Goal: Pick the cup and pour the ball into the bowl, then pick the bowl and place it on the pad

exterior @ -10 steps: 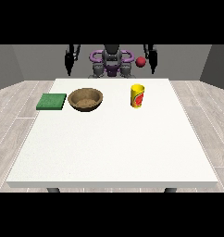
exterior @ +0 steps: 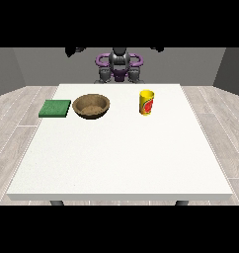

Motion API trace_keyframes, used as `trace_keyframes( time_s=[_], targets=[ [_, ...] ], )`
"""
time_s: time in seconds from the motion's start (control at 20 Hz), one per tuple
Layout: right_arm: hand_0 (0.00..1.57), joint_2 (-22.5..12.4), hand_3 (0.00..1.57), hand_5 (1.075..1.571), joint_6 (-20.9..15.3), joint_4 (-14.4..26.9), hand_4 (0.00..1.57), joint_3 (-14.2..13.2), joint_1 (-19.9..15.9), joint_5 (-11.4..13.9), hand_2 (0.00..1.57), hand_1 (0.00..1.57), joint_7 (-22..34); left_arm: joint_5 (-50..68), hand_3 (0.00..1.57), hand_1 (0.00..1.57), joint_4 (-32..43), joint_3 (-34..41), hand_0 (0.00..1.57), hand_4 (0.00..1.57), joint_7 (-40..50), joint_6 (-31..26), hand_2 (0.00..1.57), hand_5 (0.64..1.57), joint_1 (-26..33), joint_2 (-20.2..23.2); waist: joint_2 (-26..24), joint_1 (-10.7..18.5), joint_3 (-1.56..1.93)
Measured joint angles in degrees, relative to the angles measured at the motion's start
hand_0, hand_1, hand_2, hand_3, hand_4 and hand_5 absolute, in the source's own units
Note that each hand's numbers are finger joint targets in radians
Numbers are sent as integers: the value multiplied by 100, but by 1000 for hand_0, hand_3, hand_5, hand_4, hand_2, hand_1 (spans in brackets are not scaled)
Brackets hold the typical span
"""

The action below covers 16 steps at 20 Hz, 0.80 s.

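Note:
A yellow cup (exterior: 147,102) with a red mark stands upright on the white table (exterior: 121,158), right of centre at the back. Left of it sits a brown wooden bowl (exterior: 92,105), with a flat green pad (exterior: 55,108) further left. No ball shows anywhere. Both hands are raised high behind the table: only a dark bit of the hand at the view's left (exterior: 74,50) and of the hand at the view's right (exterior: 157,49) shows at the scene's top edge. Both hands are far from the cup and bowl and touch nothing that shows.
The robot's torso (exterior: 119,66) stands behind the table's far edge. A grey plank floor (exterior: 220,113) surrounds the table.
Both arms have swung upward, so the hands now sit at the scene's top edge. The red ball seen beside the hand at the view's right is gone from view.

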Motion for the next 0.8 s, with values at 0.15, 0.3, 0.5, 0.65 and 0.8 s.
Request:
trace_keyframes(
  time_s=[0.15, 0.3, 0.5, 0.65, 0.8],
  targets=[
    [0, -19, 0, 1566, 39, -81, 0, -186, 56, -175, 0, 0, -97, 84, 0, 0, -407, -421, 0, 0, -99, 148, 0, 1507, 291, -119, 94, 99, -16],
    [0, -17, 0, 1564, 84, -164, 0, -279, -22, -247, 0, 0, -275, -51, 0, 0, -612, -487, 0, 0, -256, 207, 0, 1467, 262, -158, 463, 87, -24],
    [0, 78, 0, 1562, 60, -135, 0, -163, -307, -164, 0, 0, -421, -159, 0, 0, -547, -277, 0, 0, -365, 205, 0, 1384, -213, -58, 962, 15, -27],
    [0, 51, 0, 1566, 101, 29, 0, -229, -653, -201, 0, 0, -573, -209, 0, 0, -272, -34, 0, 0, -634, 170, 0, 1335, -639, 38, 1458, -26, -30],
    [0, -30, 0, 1562, 265, 306, 0, -345, -886, -273, 0, 0, -949, -175, 0, 0, -7, 343, 0, 0, -764, 87, 0, 1283, -1142, 286, 1946, -78, -31]
  ],
)
